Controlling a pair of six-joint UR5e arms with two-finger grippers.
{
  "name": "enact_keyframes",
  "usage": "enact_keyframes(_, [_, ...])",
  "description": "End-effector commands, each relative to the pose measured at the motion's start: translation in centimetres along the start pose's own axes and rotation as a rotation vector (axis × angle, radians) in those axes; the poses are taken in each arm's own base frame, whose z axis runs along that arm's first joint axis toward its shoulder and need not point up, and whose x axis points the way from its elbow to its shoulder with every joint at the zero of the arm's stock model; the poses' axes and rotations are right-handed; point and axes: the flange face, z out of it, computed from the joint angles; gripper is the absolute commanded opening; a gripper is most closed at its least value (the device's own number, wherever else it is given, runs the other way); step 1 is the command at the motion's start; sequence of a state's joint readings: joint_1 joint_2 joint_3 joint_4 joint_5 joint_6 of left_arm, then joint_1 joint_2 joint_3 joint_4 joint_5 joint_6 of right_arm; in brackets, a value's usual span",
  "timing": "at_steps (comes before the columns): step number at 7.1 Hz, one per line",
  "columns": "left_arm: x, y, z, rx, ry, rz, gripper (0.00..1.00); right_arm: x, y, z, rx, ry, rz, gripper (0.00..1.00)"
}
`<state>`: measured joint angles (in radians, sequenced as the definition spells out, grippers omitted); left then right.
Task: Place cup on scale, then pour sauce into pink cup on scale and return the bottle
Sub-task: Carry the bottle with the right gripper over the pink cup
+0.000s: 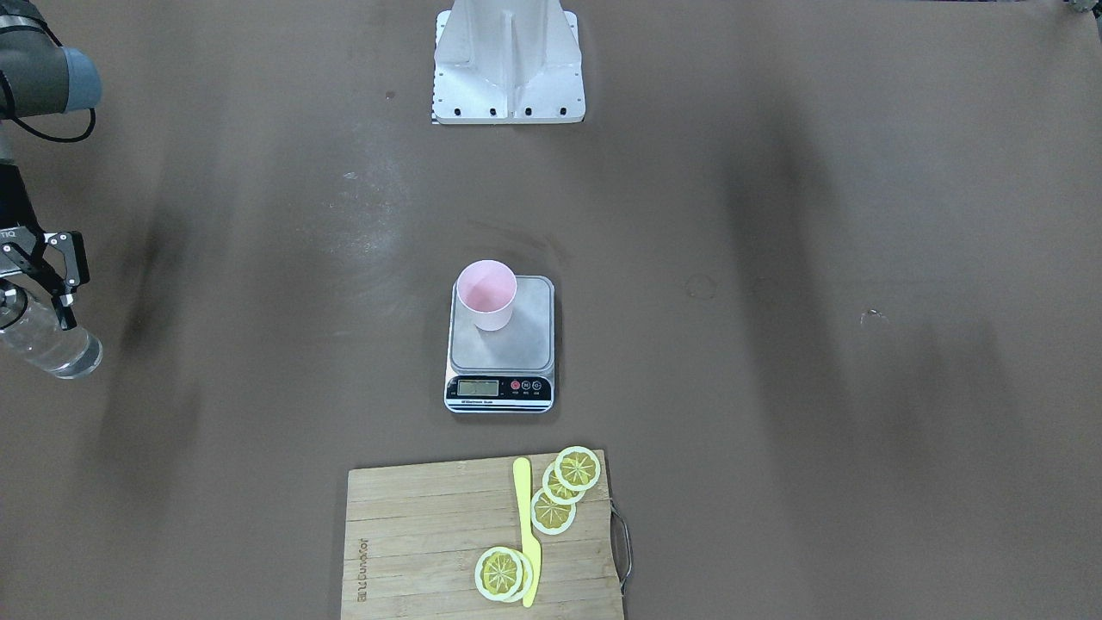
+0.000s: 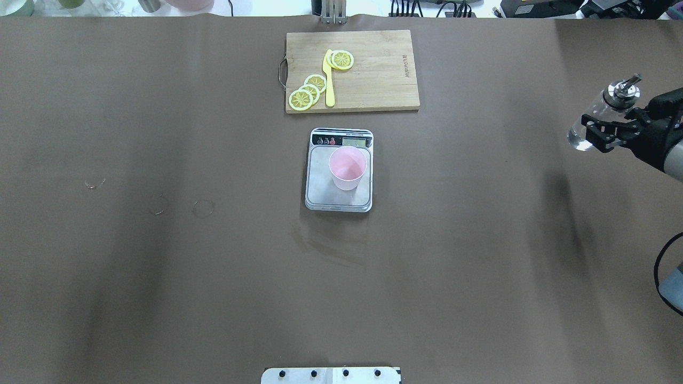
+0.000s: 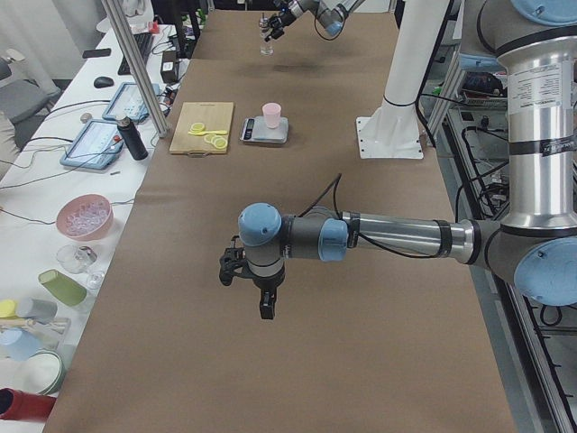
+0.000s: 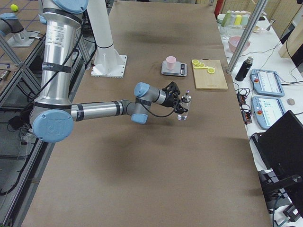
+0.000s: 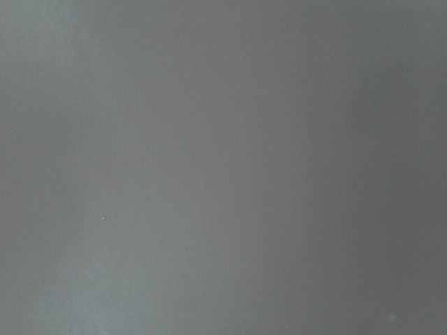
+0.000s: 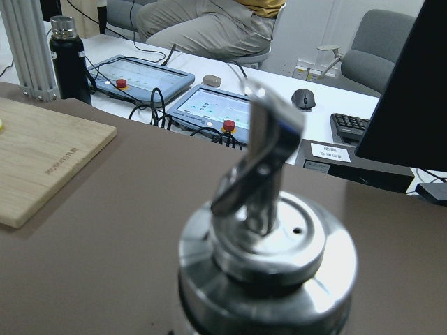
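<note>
Table (image 2: pixel 160 266) is a matte brown sheet, faintly scuffed, with ring marks. Scale (image 2: pixel 339 201) sits mid-table: flat, rounded rectangle, brushed grey steel platform, glossy black strip with LCD and small round buttons on the side away from the robot. Cup (image 2: pixel 348 168) stands upright on the platform, a bit off-centre toward the robot's right: pale pink smooth plastic, tapered, no handle, open mouth up, footprint well inside the platform. Right gripper (image 2: pixel 605 132) is clamped across the bottle (image 2: pixel 605 106) at the table's far right edge, well apart from the scale. Bottle is a clear cylinder, leaning in the overhead view, with colourless sauce (image 1: pixel 60 349) visible through the wall; the top is a polished steel cap with an angled pour spout (image 6: pixel 269 164), close up and blurred in the right wrist view. Can't tell if its base touches the table. Left gripper (image 3: pixel 252 281) hangs over bare table near the robot's left end, side view only, and is wide open. Beyond the scale lies a bamboo cutting board (image 2: pixel 373 80) with lemon slices (image 2: pixel 309 90) and a yellow plastic knife (image 2: pixel 329 80).
</note>
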<state>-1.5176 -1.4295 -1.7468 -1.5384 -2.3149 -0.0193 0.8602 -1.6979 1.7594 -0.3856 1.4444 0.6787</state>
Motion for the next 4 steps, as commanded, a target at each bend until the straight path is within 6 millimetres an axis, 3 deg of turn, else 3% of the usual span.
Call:
enact_keyframes(1, [-1.0, 0.1, 1.2, -0.027, 0.024, -0.026, 0.97, -3.7, -5.4, 2.0, 0.016, 0.013, 0.004, 0.0])
enact_keyframes(3, [-1.4, -0.2, 1.5, -0.028, 0.016, -0.026, 0.98, -7.3, -11.2, 5.2, -0.026, 0.127, -0.024, 0.0])
enact_keyframes(4, [-1.4, -0.3, 1.4, -0.031, 0.013, 0.038, 0.98, -9.3, -12.6, 6.2, -0.033, 0.165, -0.046, 0.0])
